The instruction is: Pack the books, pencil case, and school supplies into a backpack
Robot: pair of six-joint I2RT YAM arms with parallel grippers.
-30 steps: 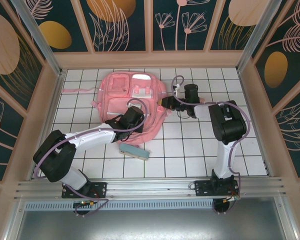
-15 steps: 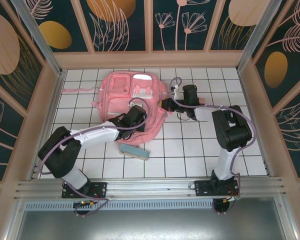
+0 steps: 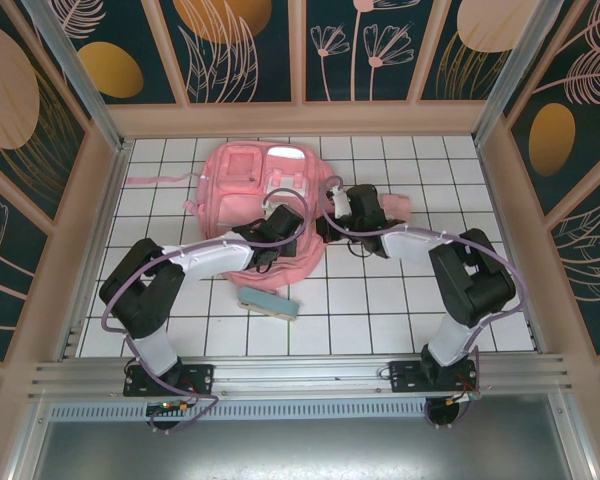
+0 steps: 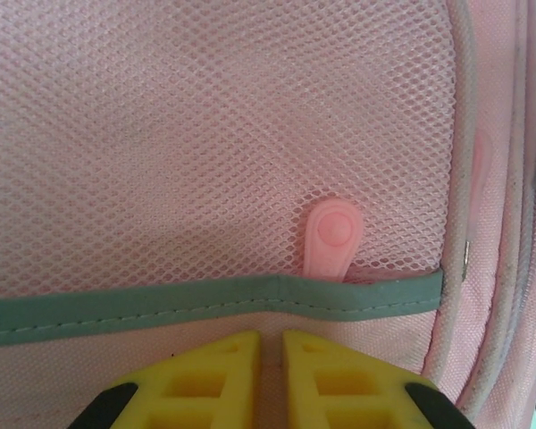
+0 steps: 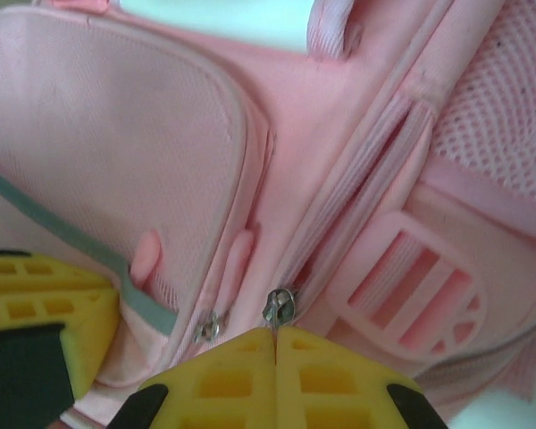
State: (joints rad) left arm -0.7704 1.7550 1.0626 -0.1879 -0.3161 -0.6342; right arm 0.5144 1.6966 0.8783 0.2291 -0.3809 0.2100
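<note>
Right gripper has its fingers pressed together right at the metal zip slider on the backpack; whether a tab is nipped between them I cannot tell. Over the last second it moved a little along the bag's right edge towards the front. Left gripper has narrowed to a thin slit on the fabric below the grey strip, its hold unclear. Opening the zip looks imminent; the pencil case lies unpacked near the bag's front edge.

Black-and-white arms trail purple cables and end in yellow latticed fingers.
</note>
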